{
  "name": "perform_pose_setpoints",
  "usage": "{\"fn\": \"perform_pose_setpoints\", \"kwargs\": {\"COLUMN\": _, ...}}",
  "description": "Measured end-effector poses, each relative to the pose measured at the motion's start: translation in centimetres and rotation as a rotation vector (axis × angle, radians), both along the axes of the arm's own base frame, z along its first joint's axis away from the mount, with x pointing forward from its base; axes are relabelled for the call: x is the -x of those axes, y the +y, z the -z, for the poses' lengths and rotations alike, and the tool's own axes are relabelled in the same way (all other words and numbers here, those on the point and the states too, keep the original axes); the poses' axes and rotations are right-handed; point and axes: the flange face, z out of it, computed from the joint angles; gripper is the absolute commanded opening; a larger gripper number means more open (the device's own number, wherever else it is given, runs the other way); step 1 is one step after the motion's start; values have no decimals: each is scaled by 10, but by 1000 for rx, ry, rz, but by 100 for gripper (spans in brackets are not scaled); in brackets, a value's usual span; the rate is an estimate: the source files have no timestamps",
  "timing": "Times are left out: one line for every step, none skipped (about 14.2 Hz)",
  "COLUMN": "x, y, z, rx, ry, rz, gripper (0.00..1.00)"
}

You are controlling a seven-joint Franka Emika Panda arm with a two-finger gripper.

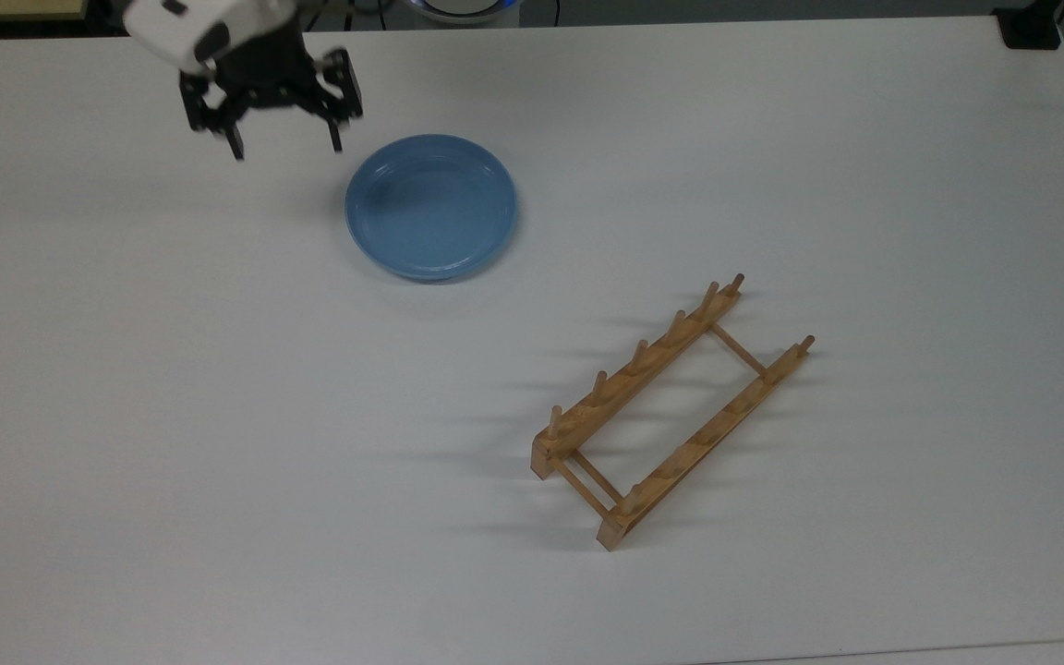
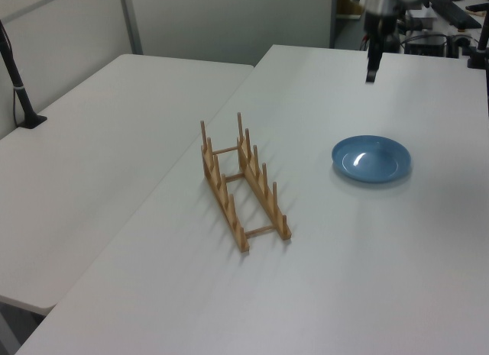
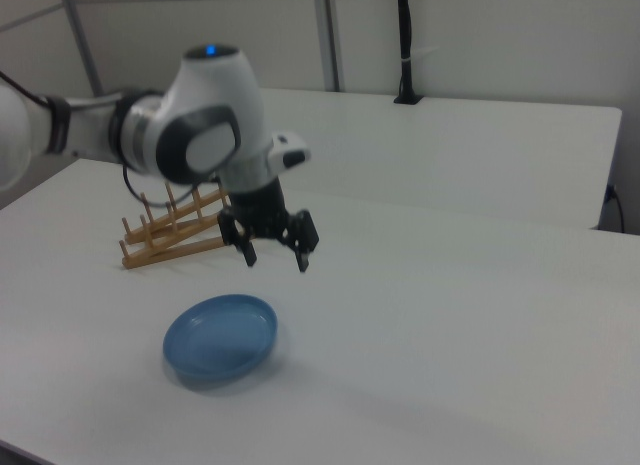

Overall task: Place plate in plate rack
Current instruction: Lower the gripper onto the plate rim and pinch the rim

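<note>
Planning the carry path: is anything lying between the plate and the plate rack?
Nothing: the top view shows bare white table between the plate and the plate rack.

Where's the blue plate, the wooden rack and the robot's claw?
plate [image 1: 430,205]: top view, middle of its inside.
rack [image 1: 629,379]: top view, on the upper rail.
gripper [image 1: 283,146]: top view, midway between its open fingertips.

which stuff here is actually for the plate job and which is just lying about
For the job:
plate
plate rack
gripper, open, in the air beside the plate

Just lying about:
black post standing on the neighbouring table
</note>
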Motion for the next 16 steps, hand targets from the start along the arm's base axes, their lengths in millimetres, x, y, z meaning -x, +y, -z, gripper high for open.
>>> {"fn": "perform_pose_setpoints", "kwargs": {"x": 1, "y": 4, "z": 19, "rx": 1, "ry": -16, "rz": 7, "gripper": 93}}
{"fn": "perform_pose_setpoints", "kwargs": {"x": 2, "y": 11, "z": 46, "rx": 1, "ry": -23, "rz": 6, "gripper": 91}}
{"fn": "perform_pose_setpoints", "kwargs": {"x": 2, "y": 16, "z": 61, "rx": 0, "ry": -16, "rz": 4, "gripper": 89}}
{"fn": "perform_pose_setpoints", "kwargs": {"x": 1, "y": 19, "z": 74, "rx": -1, "ry": -6, "rz": 1, "gripper": 85}}
{"fn": "perform_pose_setpoints", "kwargs": {"x": -1, "y": 22, "z": 86, "rx": -2, "ry": 8, "rz": -3, "gripper": 83}}
{"fn": "perform_pose_setpoints", "kwargs": {"x": -3, "y": 23, "z": 97, "rx": -3, "ry": 23, "rz": -5, "gripper": 76}}
{"fn": "perform_pose_setpoints", "kwargs": {"x": -5, "y": 26, "z": 111, "rx": -4, "ry": 39, "rz": -8, "gripper": 71}}
{"fn": "perform_pose_setpoints", "kwargs": {"x": -8, "y": 29, "z": 120, "rx": -4, "ry": 42, "rz": 2, "gripper": 70}}
{"fn": "perform_pose_setpoints", "kwargs": {"x": -10, "y": 32, "z": 127, "rx": -5, "ry": 42, "rz": 13, "gripper": 64}}
{"fn": "perform_pose_setpoints", "kwargs": {"x": -12, "y": 37, "z": 134, "rx": -5, "ry": 41, "rz": 22, "gripper": 60}}
{"fn": "perform_pose_setpoints", "kwargs": {"x": -13, "y": 40, "z": 138, "rx": -6, "ry": 42, "rz": 29, "gripper": 51}}
{"fn": "perform_pose_setpoints", "kwargs": {"x": -14, "y": 43, "z": 141, "rx": -6, "ry": 44, "rz": 30, "gripper": 42}}
{"fn": "perform_pose_setpoints", "kwargs": {"x": -14, "y": 45, "z": 143, "rx": -6, "ry": 47, "rz": 28, "gripper": 32}}
{"fn": "perform_pose_setpoints", "kwargs": {"x": -14, "y": 46, "z": 145, "rx": -6, "ry": 51, "rz": 27, "gripper": 21}}
{"fn": "perform_pose_setpoints", "kwargs": {"x": -14, "y": 46, "z": 147, "rx": -6, "ry": 54, "rz": 28, "gripper": 16}}
{"fn": "perform_pose_setpoints", "kwargs": {"x": -14, "y": 46, "z": 149, "rx": -7, "ry": 57, "rz": 31, "gripper": 10}}
